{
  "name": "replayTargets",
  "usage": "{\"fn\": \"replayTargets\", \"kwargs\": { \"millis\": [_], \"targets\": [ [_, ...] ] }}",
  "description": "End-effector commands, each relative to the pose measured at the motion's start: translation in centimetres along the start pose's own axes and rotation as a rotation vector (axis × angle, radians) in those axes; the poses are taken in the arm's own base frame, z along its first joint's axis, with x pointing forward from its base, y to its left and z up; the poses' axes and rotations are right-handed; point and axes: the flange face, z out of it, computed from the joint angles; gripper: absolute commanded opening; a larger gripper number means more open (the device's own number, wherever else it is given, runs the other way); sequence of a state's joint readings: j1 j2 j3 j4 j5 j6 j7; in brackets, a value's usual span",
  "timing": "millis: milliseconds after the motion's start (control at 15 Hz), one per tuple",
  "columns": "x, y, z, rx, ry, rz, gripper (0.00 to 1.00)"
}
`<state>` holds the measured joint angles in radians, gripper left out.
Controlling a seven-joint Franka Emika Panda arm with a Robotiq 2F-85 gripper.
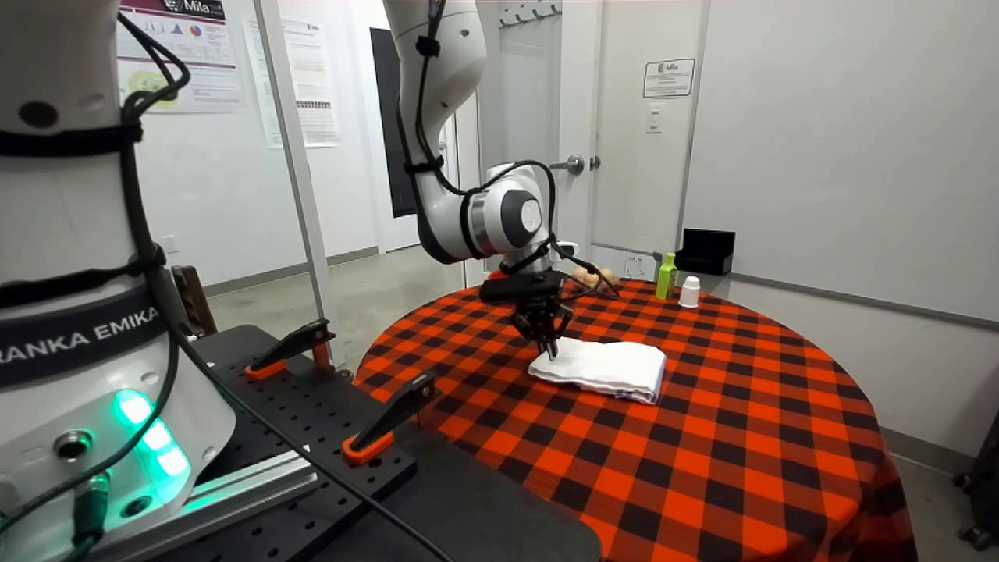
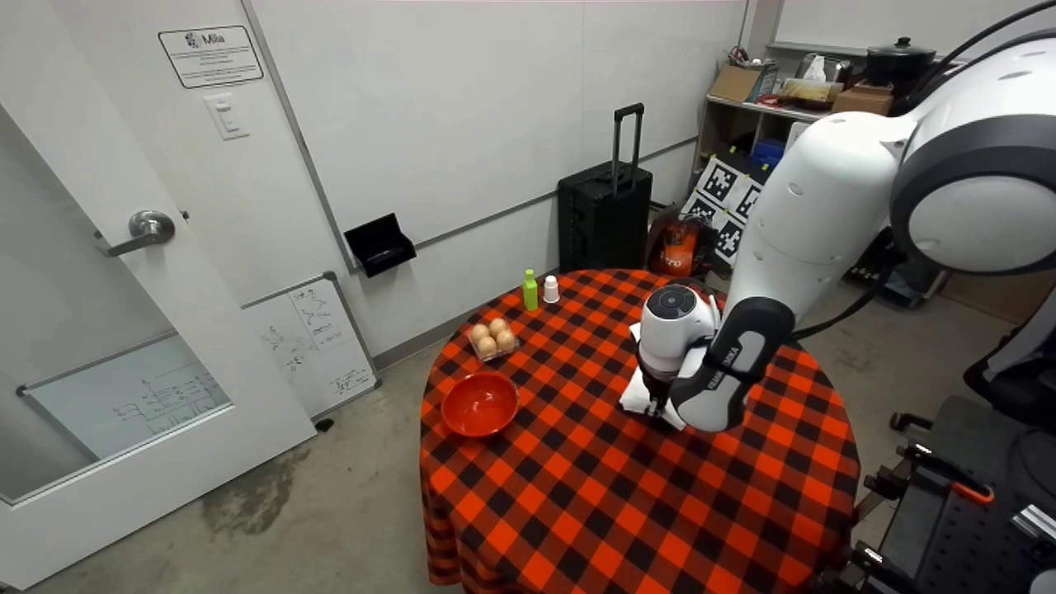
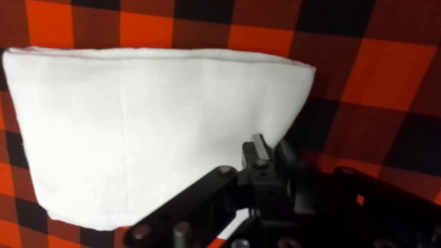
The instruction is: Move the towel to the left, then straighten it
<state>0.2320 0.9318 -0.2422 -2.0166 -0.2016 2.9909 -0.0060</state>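
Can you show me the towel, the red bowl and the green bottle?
Folded white towel [image 3: 137, 127], wrist view: its top face.
Red bowl [image 2: 480, 404], in an exterior view: its inside.
Green bottle [image 1: 665, 282], in an exterior view: its body.

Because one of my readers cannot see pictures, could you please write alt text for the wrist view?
A black Robotiq gripper at lower right pinches the edge of a folded white towel, which lies on a red-and-black checked tablecloth.
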Motion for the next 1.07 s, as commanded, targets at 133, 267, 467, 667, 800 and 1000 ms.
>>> {"fn": "replayTargets", "kwargs": {
  "millis": [133, 267, 467, 667, 800, 1000],
  "targets": [
    [1.8, -1.9, -5.4, 0.104, 0.007, 0.018, 0.01],
    [2.8, -2.9, -8.1, 0.153, 0.012, 0.019, 0.01],
    [4.2, -4.3, -12.4, 0.232, 0.024, 0.018, 0.01],
    [5.7, -5.4, -16.3, 0.309, 0.049, 0.014, 0.01],
    [6.7, -5.8, -18.6, 0.354, 0.069, 0.016, 0.01],
    [7.6, -5.9, -21.1, 0.407, 0.083, 0.027, 0.01]
  ]
}}
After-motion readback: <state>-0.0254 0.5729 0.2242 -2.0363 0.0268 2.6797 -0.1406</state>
